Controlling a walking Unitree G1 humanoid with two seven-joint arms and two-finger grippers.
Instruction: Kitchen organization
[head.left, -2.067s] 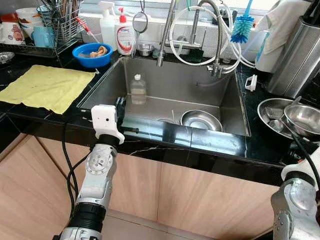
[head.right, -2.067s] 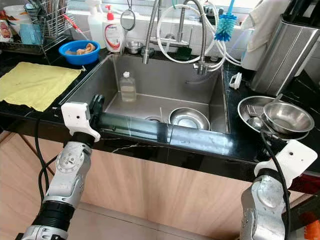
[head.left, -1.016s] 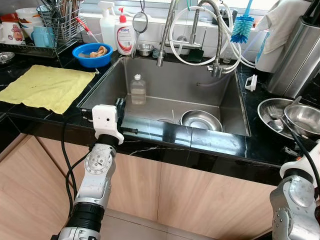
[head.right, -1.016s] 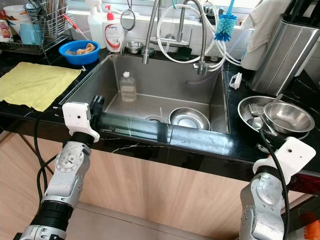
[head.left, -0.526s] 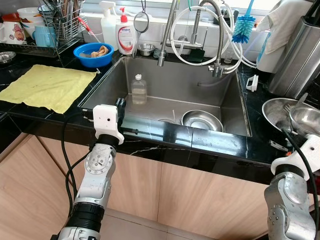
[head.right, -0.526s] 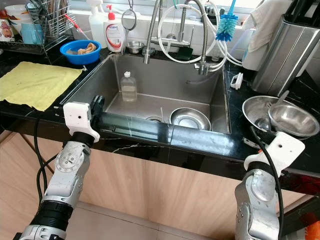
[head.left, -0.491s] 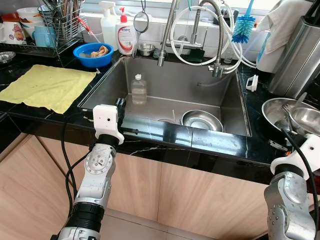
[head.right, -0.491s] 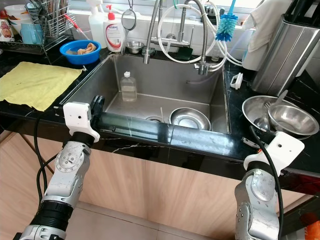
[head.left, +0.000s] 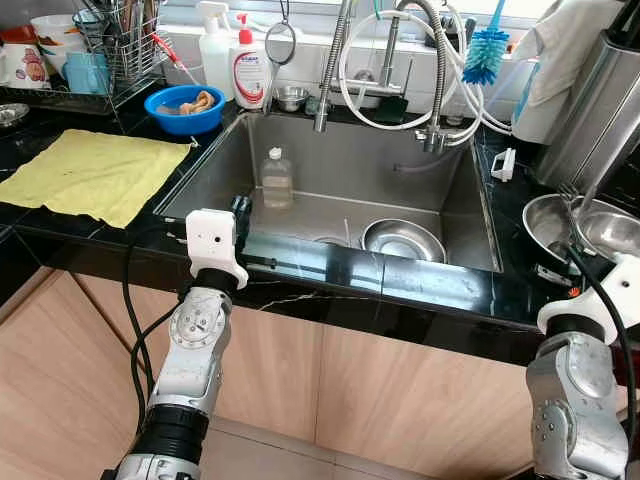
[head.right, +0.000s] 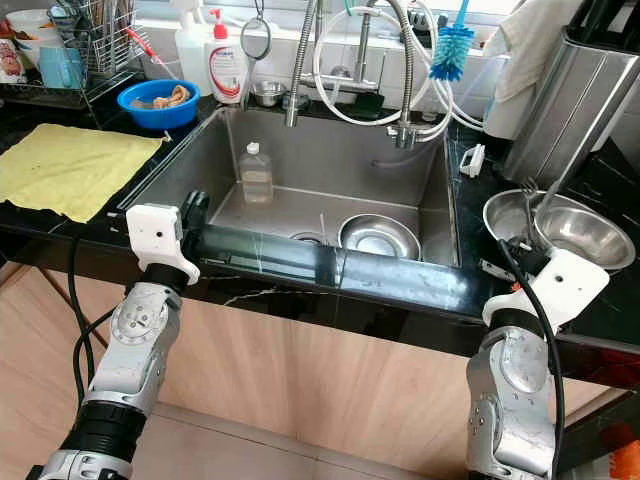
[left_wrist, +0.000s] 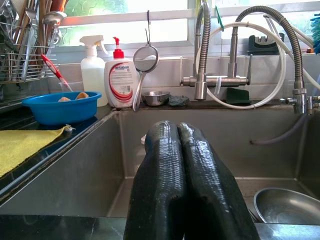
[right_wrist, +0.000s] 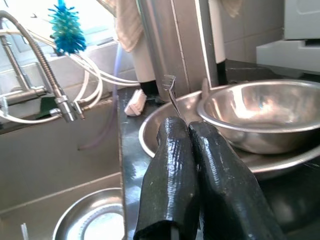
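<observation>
Black stone surface (head.left: 420, 285) around a steel sink (head.left: 330, 185)
My left hand (left_wrist: 179, 131) rests clenched at the sink's front edge; my right hand (right_wrist: 189, 131), clenched, sits beside stacked bowls (head.right: 560, 225)

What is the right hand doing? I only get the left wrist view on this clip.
Observer: The right hand is at the counter right of the sink, shut on a fork.
Operator: Anything near it?
Observer: Just beyond it, a steel bowl sits inside a larger bowl.
Operator: Which way does the fork point?
Observer: Tines up, leaning slightly.
</observation>
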